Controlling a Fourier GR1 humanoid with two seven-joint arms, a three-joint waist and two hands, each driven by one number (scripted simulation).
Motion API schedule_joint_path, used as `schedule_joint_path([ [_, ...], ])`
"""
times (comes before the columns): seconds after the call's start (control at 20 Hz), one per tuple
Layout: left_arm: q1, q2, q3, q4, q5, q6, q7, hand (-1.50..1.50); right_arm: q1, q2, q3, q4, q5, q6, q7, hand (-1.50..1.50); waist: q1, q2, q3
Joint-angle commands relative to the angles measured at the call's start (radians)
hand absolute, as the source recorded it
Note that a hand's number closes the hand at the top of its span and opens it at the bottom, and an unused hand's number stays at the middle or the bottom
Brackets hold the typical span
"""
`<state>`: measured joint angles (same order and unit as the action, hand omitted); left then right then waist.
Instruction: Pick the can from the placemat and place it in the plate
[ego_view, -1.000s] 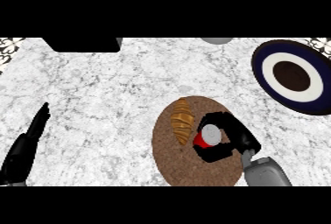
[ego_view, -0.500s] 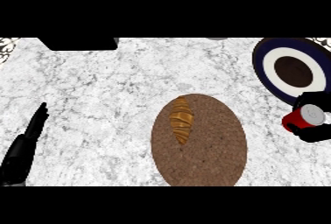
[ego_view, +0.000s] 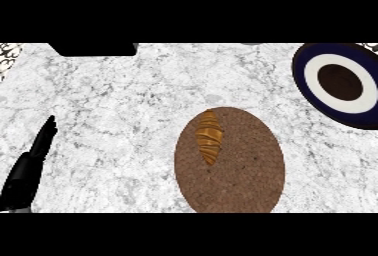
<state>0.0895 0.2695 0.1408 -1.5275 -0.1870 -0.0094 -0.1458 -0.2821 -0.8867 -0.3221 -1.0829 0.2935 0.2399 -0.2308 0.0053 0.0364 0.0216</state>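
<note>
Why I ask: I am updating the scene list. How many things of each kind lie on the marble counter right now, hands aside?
Oval brown woven placemat: 1
Golden-brown croissant: 1
Round dark blue plate with a white ring: 1
Black block at the top edge: 1
Total: 4

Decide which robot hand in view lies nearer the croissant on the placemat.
Left. The left hand rests open at the lower left edge, apart from the croissant and to its left. The right hand is out of view, so it cannot be placed.
</note>
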Motion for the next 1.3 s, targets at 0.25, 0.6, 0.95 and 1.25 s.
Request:
schedule_joint_path([
  [0.25, 0.0, 0.003, -0.01, 0.006, -0.011, -0.006, -0.009, 0.0, -0.06, -0.116, -0.18, 0.214, -0.131, 0.059, -0.472, 1.5, 0.022, -0.01, -0.004],
  [0.6, -0.037, 0.01, -0.024, 0.015, -0.008, -0.03, 0.001, 0.0, -0.135, -0.188, -0.176, 0.42, -0.145, 0.195, -0.698, 1.5, 0.07, -0.006, -0.01],
  [0.95, -0.072, -0.002, -0.045, 0.034, -0.026, -0.029, 0.019, 0.0, -0.282, -0.181, -0.078, 0.524, -0.108, 0.217, -0.696, 1.5, 0.089, -0.007, -0.014],
  [1.25, -0.081, -0.001, -0.043, 0.047, -0.03, -0.031, 0.014, 0.0, -0.408, -0.121, 0.053, 0.555, -0.034, 0.23, -0.647, 1.5, 0.075, -0.015, -0.018],
])
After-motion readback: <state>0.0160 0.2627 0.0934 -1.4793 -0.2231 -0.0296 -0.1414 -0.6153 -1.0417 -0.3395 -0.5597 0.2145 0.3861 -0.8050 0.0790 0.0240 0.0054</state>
